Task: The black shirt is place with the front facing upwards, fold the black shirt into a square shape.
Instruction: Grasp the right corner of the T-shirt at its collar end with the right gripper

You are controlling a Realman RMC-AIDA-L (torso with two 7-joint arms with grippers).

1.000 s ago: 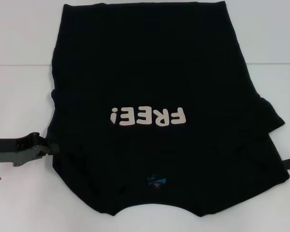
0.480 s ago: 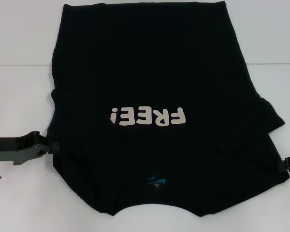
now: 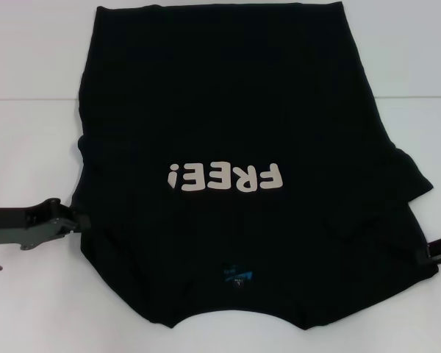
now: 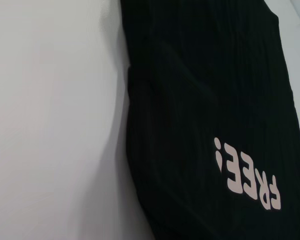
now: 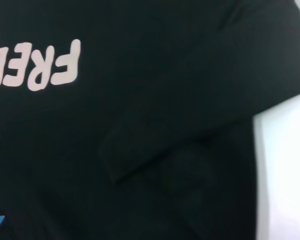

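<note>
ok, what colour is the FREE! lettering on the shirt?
Pale beige lettering on the black shirt; clearest in the head view.

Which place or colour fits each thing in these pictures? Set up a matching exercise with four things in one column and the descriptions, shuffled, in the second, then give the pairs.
Column 1
1. black shirt
2. "FREE!" lettering
3. left pincer
4. neck label

Column 2
A. small and blue, by the collar on the robot's near side
B. pale beige, printed on the chest
C. spread over the white table, both sleeves folded in
D. at the shirt's edge on the robot's left

Pairs: 1-C, 2-B, 3-D, 4-A
</note>
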